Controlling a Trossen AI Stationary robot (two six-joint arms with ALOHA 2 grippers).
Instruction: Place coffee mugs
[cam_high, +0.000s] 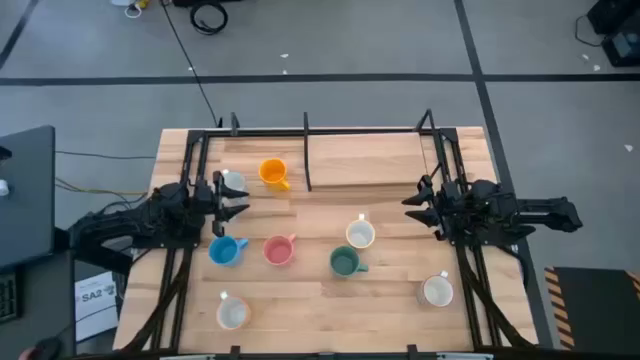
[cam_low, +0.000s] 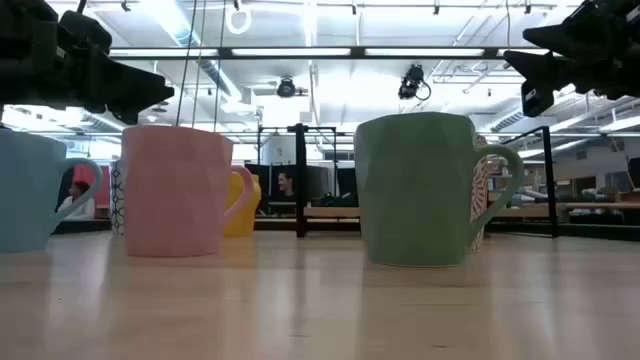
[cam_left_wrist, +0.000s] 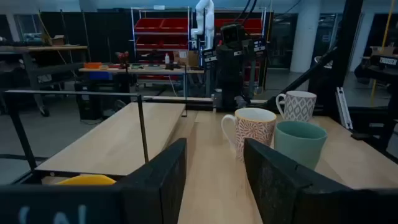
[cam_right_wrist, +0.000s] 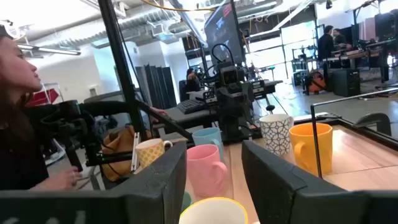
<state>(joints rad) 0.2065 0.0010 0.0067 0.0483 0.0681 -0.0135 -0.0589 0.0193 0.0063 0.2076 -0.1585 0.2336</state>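
Eight mugs stand upright on their bases on the wooden table. In the high view these are an orange mug, a patterned white mug, a light blue mug, a pink mug, a cream mug, a teal-green mug and two white mugs. My left gripper hovers open beside the patterned white mug, above mug height. My right gripper hovers open at the table's right, facing the mugs.
A black frame with upright posts fences the table's far part, and rails run along both sides. Bare wood lies in the far right area and along the near edge. A person is beyond the table in the right wrist view.
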